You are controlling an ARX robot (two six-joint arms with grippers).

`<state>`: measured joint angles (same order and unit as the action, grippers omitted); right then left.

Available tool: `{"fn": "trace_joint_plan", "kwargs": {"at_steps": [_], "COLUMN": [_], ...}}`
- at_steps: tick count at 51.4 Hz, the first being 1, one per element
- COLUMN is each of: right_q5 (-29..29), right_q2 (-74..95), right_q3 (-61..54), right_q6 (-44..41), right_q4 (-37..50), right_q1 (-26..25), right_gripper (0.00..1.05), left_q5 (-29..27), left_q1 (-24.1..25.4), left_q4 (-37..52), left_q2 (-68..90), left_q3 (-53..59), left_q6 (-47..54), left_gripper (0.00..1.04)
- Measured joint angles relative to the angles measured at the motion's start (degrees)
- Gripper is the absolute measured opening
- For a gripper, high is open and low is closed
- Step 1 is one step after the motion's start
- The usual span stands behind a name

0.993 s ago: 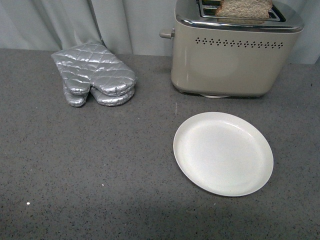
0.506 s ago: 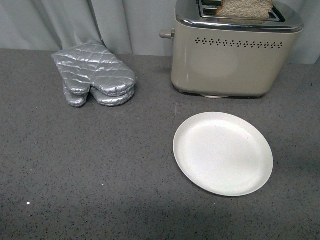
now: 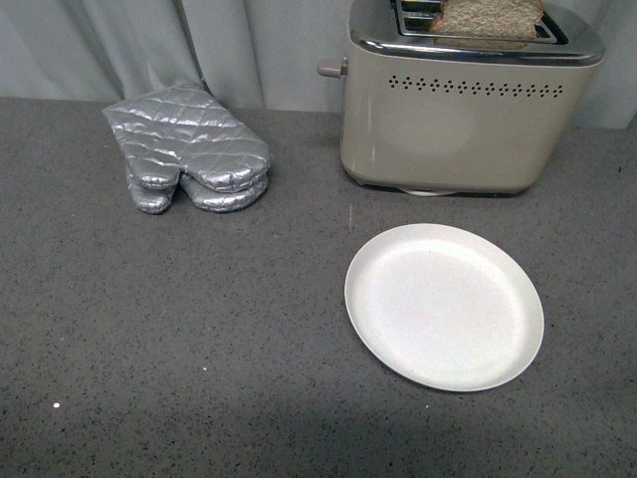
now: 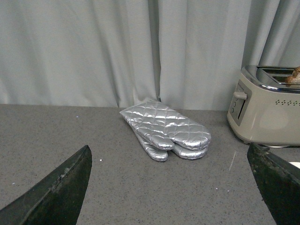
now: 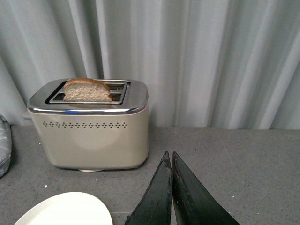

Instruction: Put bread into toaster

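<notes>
The bread (image 3: 488, 17) stands upright in the near slot of the beige toaster (image 3: 458, 119), its rounded top sticking out above the chrome top. In the right wrist view the bread (image 5: 87, 91) shows in the toaster (image 5: 93, 136) the same way. The toaster's edge (image 4: 267, 110) also shows in the left wrist view, with a bit of bread (image 4: 294, 76). My left gripper (image 4: 171, 164) is open and empty, low over the counter, facing the mitts. My right gripper (image 5: 169, 157) is shut and empty, to the right of the toaster. Neither arm shows in the front view.
A pair of silver quilted oven mitts (image 3: 189, 149) lies at the back left, also in the left wrist view (image 4: 166, 131). An empty white plate (image 3: 444, 304) lies in front of the toaster. The grey counter (image 3: 179, 339) ends at a grey curtain (image 3: 149, 45) behind.
</notes>
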<state>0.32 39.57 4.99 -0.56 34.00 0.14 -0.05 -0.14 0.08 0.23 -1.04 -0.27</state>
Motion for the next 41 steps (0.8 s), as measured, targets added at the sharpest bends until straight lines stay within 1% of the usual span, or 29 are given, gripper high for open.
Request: {"fn": "trace_joint_plan", "kwargs": {"at_steps": [12,15,17,41], "right_q5": [-0.2,-0.2,-0.2,-0.2], "right_q2": [-8.4,-9.3,-10.1,-21.6], "right_q3": [-2.4,-4.0,-4.7,-4.7], "right_q6": [0.0,0.0,0.0,0.0], "right_q4": [-5.8,-4.3,-4.8,-16.0], "right_q1": [0.0,0.0,0.0,0.0], "right_gripper": [0.0,0.0,0.0,0.0], "left_q5": [0.0,0.0,0.0,0.0], "left_q1": [0.0,0.0,0.0,0.0], "left_q4": [0.0,0.0,0.0,0.0], "left_q2": [0.0,0.0,0.0,0.0], "left_q3": [0.0,0.0,0.0,0.0], "left_q6": [0.0,0.0,0.0,0.0], "left_gripper": [0.98,0.98,0.98,0.98]}}
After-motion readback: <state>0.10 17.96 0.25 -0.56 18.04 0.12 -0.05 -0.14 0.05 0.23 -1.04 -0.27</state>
